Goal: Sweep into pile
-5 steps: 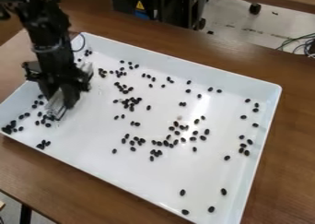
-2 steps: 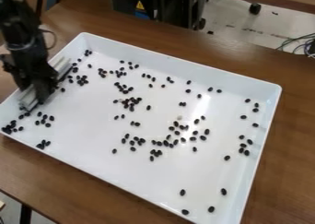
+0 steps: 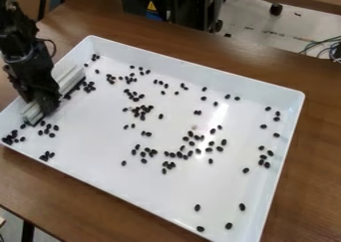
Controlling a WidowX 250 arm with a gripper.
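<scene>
a brown table point(image 3: 40, 179) is under everything. on it sits a big white tray point(image 3: 100, 141) with low walls. the tray's long way runs from the upper left down to the lower right.

the black robot arm point(image 3: 17, 37) comes in at the upper left. it leans down and a little to the right, over the tray's short left wall.

at the low end of the arm, the gripper point(image 3: 45, 104) hangs down by that wall. it is closed around the middle of a pale bar point(image 3: 71, 78), so bits of the bar poke out on both sides.

the bar is long and straight, and it lies at a slant. one end points to the lower left, the other to the upper right, much like the short wall next to it. its dark edge is turned to the middle of the tray. i can't quite see if that edge touches the bottom.

lots of little black beans point(image 3: 142, 117) lie all over the tray. some are just beside the bar's upper end. more sit in the left corner, and a few are near the front.
</scene>
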